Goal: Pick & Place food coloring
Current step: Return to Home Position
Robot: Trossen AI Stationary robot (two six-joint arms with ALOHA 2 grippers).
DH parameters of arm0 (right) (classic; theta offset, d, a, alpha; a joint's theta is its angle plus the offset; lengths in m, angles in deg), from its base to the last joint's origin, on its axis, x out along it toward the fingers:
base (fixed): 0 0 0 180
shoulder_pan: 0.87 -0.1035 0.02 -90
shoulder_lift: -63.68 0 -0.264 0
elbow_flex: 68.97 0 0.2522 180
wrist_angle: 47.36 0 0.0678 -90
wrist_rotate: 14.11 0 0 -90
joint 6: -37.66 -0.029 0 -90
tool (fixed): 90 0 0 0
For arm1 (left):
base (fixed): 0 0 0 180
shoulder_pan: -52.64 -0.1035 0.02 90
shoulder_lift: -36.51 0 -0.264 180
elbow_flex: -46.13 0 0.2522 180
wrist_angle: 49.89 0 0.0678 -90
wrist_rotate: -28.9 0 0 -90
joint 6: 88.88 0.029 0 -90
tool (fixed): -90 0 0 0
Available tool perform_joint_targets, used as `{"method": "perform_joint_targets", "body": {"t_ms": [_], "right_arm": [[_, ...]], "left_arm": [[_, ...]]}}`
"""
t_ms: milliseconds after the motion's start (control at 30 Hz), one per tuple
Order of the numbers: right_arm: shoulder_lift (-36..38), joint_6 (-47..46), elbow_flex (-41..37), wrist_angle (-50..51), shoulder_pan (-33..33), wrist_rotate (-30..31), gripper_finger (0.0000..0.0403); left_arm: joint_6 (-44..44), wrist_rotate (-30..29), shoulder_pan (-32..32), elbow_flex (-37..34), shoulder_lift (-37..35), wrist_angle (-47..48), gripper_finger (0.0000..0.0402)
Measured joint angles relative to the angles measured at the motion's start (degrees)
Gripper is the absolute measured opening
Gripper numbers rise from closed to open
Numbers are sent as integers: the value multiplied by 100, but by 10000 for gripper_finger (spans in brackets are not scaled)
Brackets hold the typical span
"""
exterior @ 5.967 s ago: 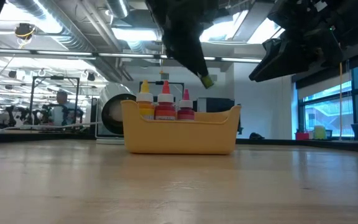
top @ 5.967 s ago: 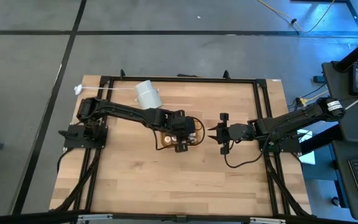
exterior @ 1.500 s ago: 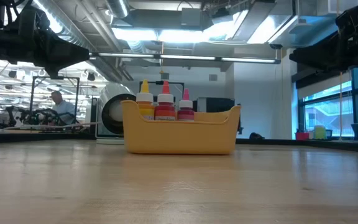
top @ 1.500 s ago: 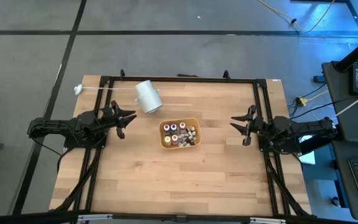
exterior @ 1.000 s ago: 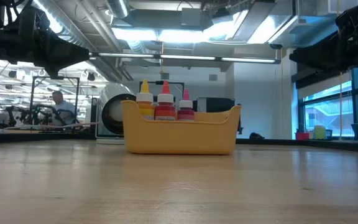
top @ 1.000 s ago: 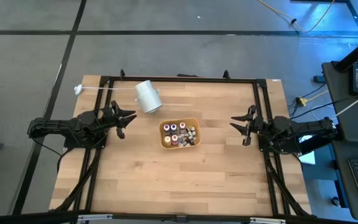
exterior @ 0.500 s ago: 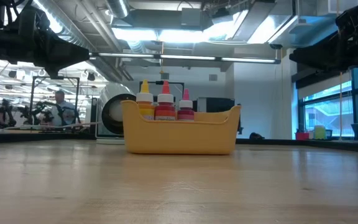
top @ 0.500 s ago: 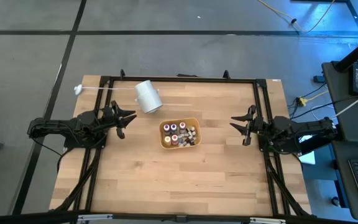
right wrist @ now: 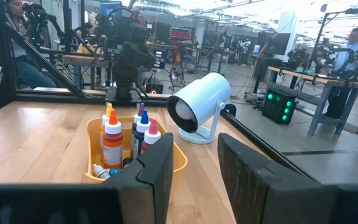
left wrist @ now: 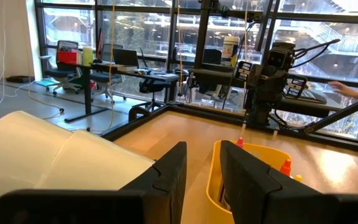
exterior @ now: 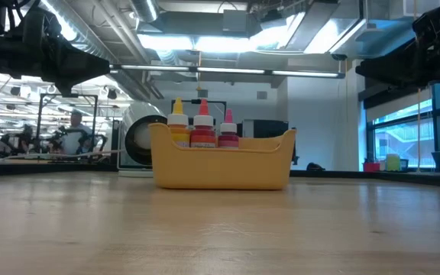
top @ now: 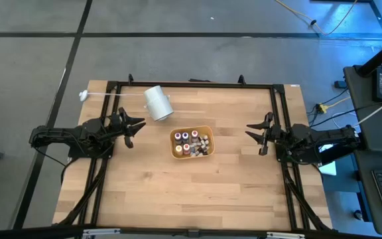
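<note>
We are starting at the near edge of the table (top: 178, 192), and we are seeing nothing but bare boards from the low camera: no bottle is lying loose down here.

Moving in, we are reaching the tray (top: 172, 143) at the middle of the table. The bottles (top: 190, 141) are all sitting inside it. From the low camera, three of them are poking their yellow, red and pink tops (exterior: 202, 126) above the tray wall (exterior: 220, 168), and the rest are hiding behind it.

Out at 9 o'clock from the tray, the left claw (top: 138, 126) is hanging well apart from it. Its fingers are spread and gripping nothing, and its own camera is looking through the gap (left wrist: 202, 149) at the tray. At 3 o'clock the right claw (top: 249, 131) is doing the same, spread and empty (right wrist: 194, 149), well clear and pointing at the tray.

Further on, at 11 o'clock from the tray, the white lamp (top: 156, 103) is standing on its round base, apart from everything. Far beyond the table, a person (exterior: 75, 130) is standing among the desks.

So we are judging the sorting finished, since every bottle we can find is in the tray. Both arms are folded back at their sides, so only settling at rest looks left.
</note>
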Motion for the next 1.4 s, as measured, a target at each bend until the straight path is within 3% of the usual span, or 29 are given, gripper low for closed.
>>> {"method": "perform_joint_targets", "body": {"t_ms": [1400], "right_arm": [[0, 2, 0, 0, 0, 0, 129]], "left_arm": [[0, 0, -1, 0, 0, 2, 93]]}}
